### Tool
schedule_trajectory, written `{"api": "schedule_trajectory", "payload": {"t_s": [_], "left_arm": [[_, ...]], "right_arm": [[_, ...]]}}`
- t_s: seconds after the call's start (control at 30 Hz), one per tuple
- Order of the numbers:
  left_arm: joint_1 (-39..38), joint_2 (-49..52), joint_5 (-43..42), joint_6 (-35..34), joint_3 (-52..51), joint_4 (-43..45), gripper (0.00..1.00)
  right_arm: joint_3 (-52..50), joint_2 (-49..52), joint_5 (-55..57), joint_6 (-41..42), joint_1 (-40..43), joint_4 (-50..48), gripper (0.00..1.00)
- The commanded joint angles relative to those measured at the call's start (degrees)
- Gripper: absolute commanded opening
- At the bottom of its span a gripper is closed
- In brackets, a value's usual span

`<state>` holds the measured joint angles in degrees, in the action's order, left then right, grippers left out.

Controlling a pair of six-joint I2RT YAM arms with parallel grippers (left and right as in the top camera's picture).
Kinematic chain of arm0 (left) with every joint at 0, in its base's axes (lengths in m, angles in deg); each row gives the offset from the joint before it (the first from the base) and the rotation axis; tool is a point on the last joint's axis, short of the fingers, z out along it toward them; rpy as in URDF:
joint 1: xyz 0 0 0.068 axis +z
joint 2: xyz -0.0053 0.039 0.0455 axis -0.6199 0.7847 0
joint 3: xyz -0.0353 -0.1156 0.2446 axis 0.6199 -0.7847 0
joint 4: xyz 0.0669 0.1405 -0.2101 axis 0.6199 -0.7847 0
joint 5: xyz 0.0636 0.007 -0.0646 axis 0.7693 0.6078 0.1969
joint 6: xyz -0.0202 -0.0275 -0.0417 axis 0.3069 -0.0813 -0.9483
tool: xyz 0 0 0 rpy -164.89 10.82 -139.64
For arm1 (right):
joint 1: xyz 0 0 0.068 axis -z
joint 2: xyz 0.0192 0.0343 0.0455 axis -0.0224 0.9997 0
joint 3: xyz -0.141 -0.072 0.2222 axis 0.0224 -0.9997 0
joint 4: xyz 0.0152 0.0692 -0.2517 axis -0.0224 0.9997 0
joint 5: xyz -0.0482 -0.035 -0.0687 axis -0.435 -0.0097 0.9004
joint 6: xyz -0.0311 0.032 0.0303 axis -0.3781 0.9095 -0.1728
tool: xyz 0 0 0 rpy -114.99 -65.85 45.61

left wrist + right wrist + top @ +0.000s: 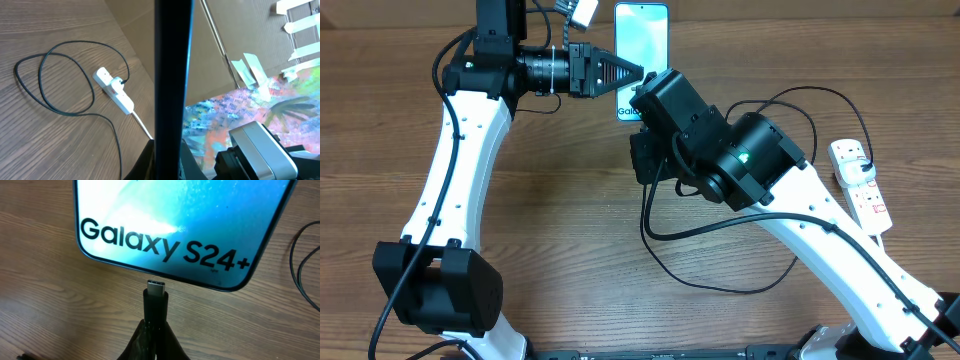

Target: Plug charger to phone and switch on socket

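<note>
Over on the left, our left tool (623, 72) looks pinched onto the phone (642, 35), steadying its left edge at the far side of the surface (570, 240). In the middle, our right tool (155, 337) is clamped on the charger (155, 305), with the metal tip lined up just shy of the phone's near edge. So it's not plugged in yet, we reckon. Far right sits the socket (860, 185), and switching it on is left to do. Only the right wrist view shows that tip-to-port gap; overhead, the arm hides it.
</note>
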<state>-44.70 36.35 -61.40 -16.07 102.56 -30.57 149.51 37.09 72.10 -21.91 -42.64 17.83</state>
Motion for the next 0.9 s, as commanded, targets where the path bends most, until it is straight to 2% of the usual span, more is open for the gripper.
{"api": "schedule_trajectory", "payload": {"t_s": [0.0, 0.87], "left_arm": [[0.00, -1.27, -3.02, 1.46, 1.44, 0.31, 0.04], [0.00, -1.27, -5.18, 1.49, 1.44, 0.76, 0.04]], "right_arm": [[1.64, -0.85, 0.11, -0.39, 0.17, 0.00, 0.04], [1.64, -0.85, 0.04, -0.39, 0.52, -1.14, 0.04]]}}
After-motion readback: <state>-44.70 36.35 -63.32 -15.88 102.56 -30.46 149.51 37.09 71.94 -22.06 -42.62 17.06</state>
